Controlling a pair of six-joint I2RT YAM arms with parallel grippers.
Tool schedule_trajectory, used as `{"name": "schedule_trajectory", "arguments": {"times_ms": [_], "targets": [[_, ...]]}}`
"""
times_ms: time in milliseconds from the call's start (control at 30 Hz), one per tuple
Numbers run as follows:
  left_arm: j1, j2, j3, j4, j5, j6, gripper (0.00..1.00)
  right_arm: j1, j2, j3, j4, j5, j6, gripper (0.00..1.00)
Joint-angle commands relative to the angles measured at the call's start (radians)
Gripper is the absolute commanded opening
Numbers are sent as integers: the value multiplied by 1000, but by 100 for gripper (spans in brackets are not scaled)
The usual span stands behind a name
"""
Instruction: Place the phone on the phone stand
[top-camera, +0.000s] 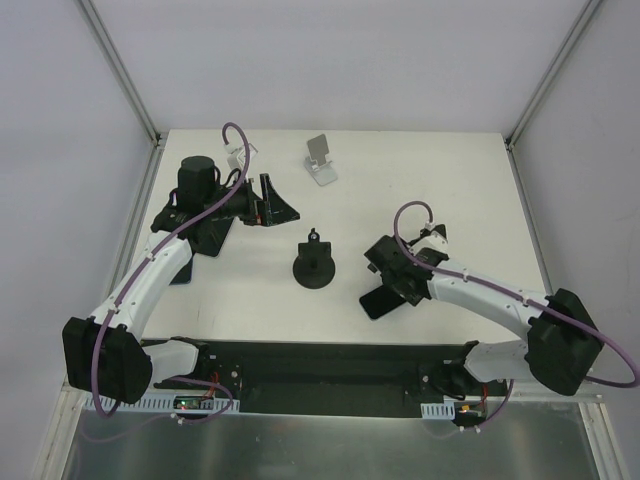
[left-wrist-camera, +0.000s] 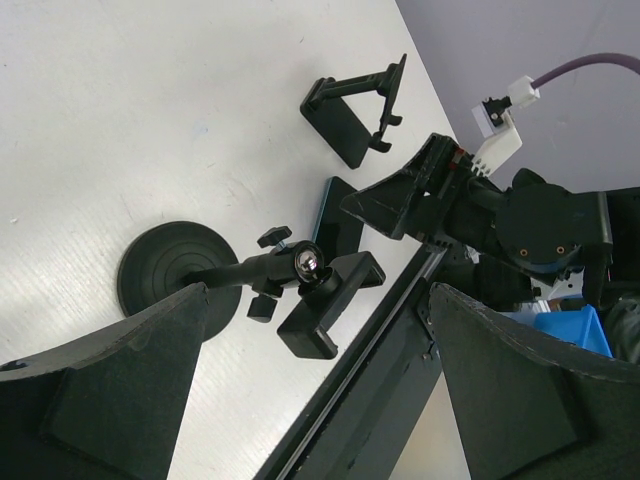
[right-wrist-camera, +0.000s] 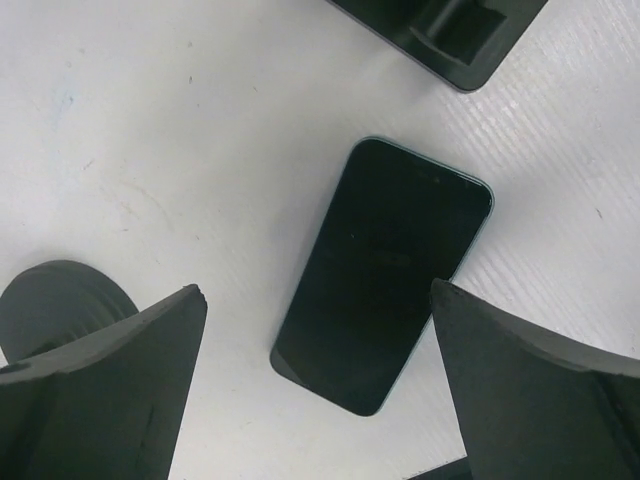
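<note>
Landmark for all entries: round-base stand (top-camera: 314, 268), black, standing on the white table (top-camera: 450, 180). It has a disc foot and a short stalk carrying a clamp.

1. Left gripper (top-camera: 275, 200). We place it left of the landmark and farther from the arm bases, apart from it. In the left wrist view its 2 fingers (left-wrist-camera: 110, 390) stand spread wide with nothing between them, and the landmark's clamp shows beyond the gap.

2. White stand (top-camera: 320, 160). We log it upright, well behind the landmark, near the table's far edge and roughly in line with it.

3. Phone (right-wrist-camera: 385, 275). It lies flat on the table, dark screen up, just right of the landmark and a little nearer the arm bases. It rests on none of the 3 stands.

4. Right gripper (right-wrist-camera: 318, 292). We find it right of the landmark, poised directly above the phone. Its jaws are spread wider than the phone and touch nothing. The landmark's disc foot shows at the left edge of the right wrist view.

5. Black folding stand (left-wrist-camera: 350, 110). In the left wrist view we see it on the table beyond the phone, on the side away from the landmark. We cannot pick it out in the top view.
</note>
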Motion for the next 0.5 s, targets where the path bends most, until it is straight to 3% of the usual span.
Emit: {"name": "schedule_trajectory", "arguments": {"times_ms": [0, 467], "targets": [[1, -3, 20, -5, 21, 18, 90, -46, 68, 74, -111, -57, 12, 96], [3, 3, 24, -5, 39, 9, 90, -174, 343, 216, -212, -283, 78, 96]]}}
